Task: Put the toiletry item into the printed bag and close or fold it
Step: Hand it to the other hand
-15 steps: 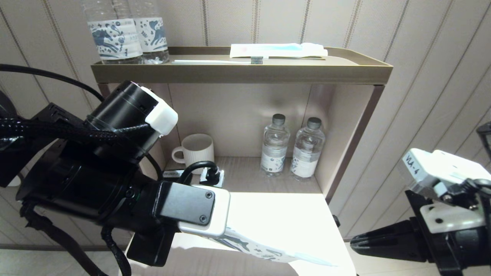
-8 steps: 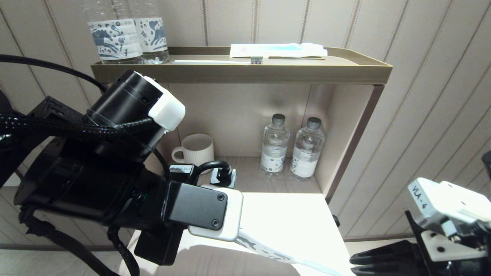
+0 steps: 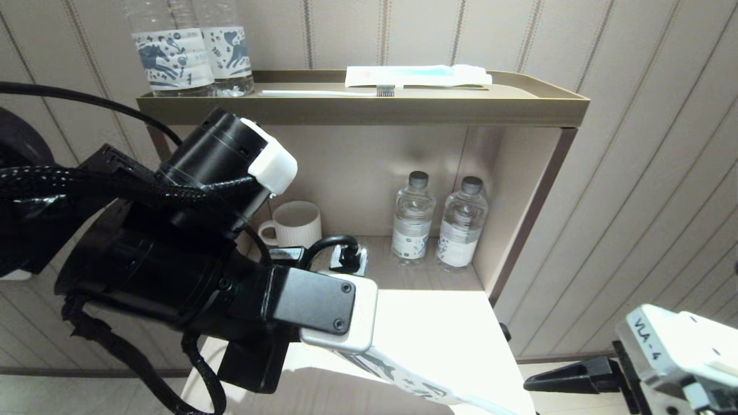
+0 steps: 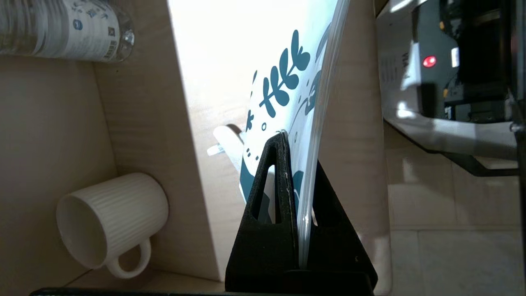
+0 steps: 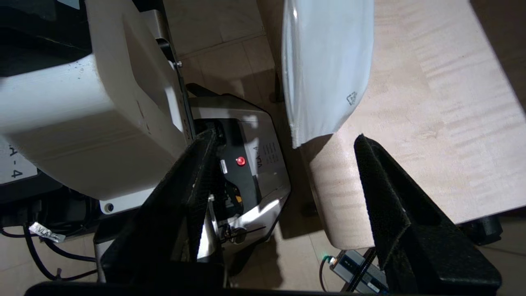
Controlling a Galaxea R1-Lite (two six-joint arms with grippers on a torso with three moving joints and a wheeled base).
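Printed bag (image 3: 403,377), pinched in our left gripper (image 4: 302,181), pointed lower right toward our spread right gripper (image 5: 283,164).

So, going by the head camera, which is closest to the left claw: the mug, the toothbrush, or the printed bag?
1. Printed bag, clamped in the left claw.
2. Mug, on the lower shelf behind it.
3. Toothbrush, up on the top tray.

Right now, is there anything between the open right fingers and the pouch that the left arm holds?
Nothing visible. In the right wrist view the pouch hangs just beyond the right gripper, with only open air between. The left gripper pinches its other end above the table.
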